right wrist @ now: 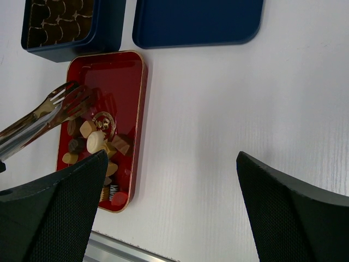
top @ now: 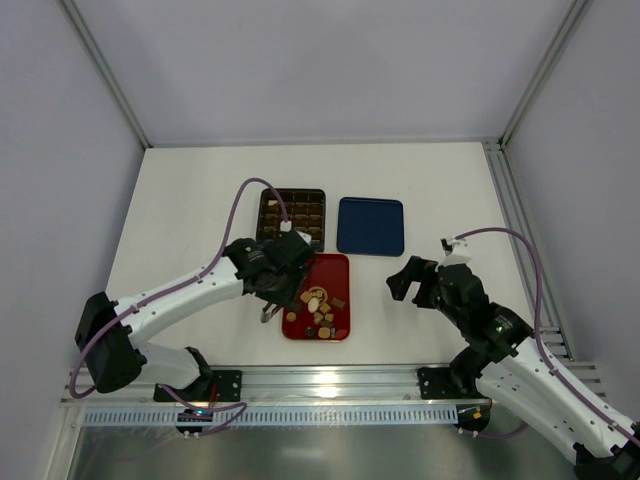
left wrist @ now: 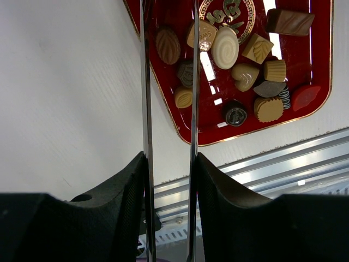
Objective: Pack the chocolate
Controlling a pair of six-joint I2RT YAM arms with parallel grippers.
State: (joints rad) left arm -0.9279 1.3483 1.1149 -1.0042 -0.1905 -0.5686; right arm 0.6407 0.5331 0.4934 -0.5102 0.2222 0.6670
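Brown, tan and cream chocolates (left wrist: 225, 48) in flat red tray (right wrist: 109, 68), gridded dark box (right wrist: 73, 22) seemingly empty but for a tan piece in its far left corner; left gripper (left wrist: 170, 164)'s narrowly parted metal tongs (right wrist: 41, 117) hold nothing.

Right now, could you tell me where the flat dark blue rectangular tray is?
In the top view the blue tray lies mid-table, just right of the dark gridded box and beyond the red tray.

A robot test lab.
Flat white table (top: 200, 200), bare grey walls (top: 300, 60), silver metal rail (top: 330, 378), two white robot arms (top: 175, 298).
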